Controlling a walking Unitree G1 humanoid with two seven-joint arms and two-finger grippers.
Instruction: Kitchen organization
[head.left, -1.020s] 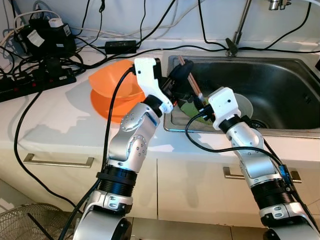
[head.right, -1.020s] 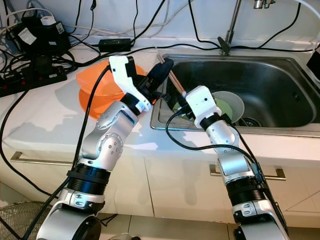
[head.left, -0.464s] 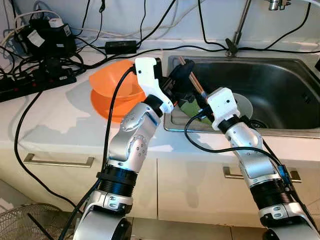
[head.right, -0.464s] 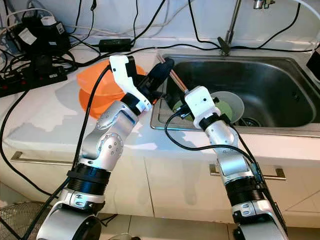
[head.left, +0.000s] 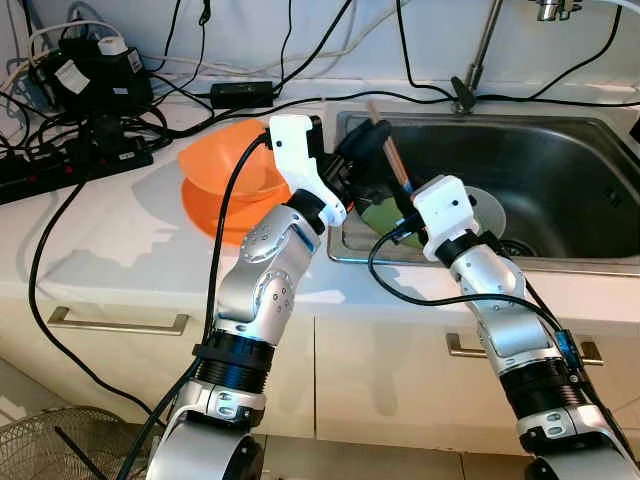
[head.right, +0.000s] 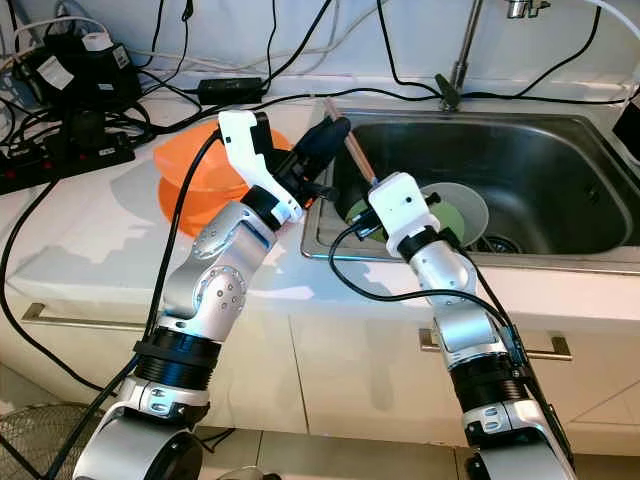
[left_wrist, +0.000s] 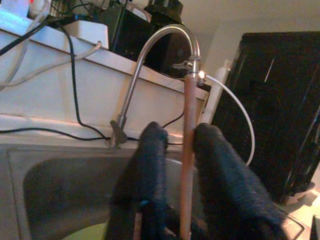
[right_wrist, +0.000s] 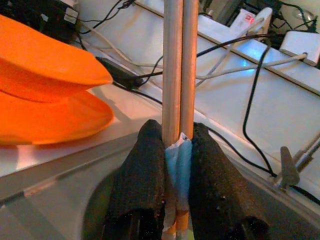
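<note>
A pair of wooden chopsticks (head.left: 384, 145), bound low down by a blue band (right_wrist: 178, 152), stands tilted over the left end of the steel sink (head.left: 560, 170). My right gripper (head.left: 405, 205) is shut on the pair near its lower end, both sticks pinched between the fingers (right_wrist: 145, 165). My left gripper (head.left: 368, 140) reaches in from the counter and has its fingers open around the chopsticks (left_wrist: 188, 150) higher up, close to their top. Below them in the sink lie a green dish (head.left: 378, 215) and a pale bowl (head.left: 492, 208).
An orange bowl (head.left: 228, 165) rests on an orange plate (head.left: 205, 212) on the white counter left of the sink. Black cables, power strips (head.left: 60, 160) and adapters crowd the back left. The faucet (head.left: 482, 50) rises behind the sink.
The chopsticks have turned a little more upright, their top end shifting right. The right gripper keeps its hold, and both grippers have barely moved.
</note>
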